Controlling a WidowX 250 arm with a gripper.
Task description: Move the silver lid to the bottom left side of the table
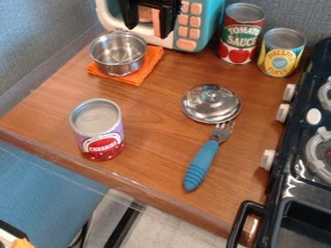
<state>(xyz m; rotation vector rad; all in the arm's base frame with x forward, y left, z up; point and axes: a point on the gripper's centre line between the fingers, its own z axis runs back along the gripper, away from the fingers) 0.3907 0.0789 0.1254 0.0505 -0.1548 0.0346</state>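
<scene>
Near us, a blue-handled metal fork (pixel 203 158) lies on the brown wooden bench (pixel 152 155), its tines toward the round silver metal lid (pixel 211 103) right of centre, knob up, equally broad all ways. Farther off, we see the black two-finger gripper (pixel 148 33), fingers apart, before a teal toy microwave (pixel 212 19).

Wooden table (pixel 152 126), grey-blue wall (pixel 38 43), pale floor (pixel 171 230), perhaps carpeted.

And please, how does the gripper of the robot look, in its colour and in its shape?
The gripper is plain black, with two thick fingers that narrow toward their ends and a black crosspiece above them. I cannot make out any cable or marking on it.
</scene>
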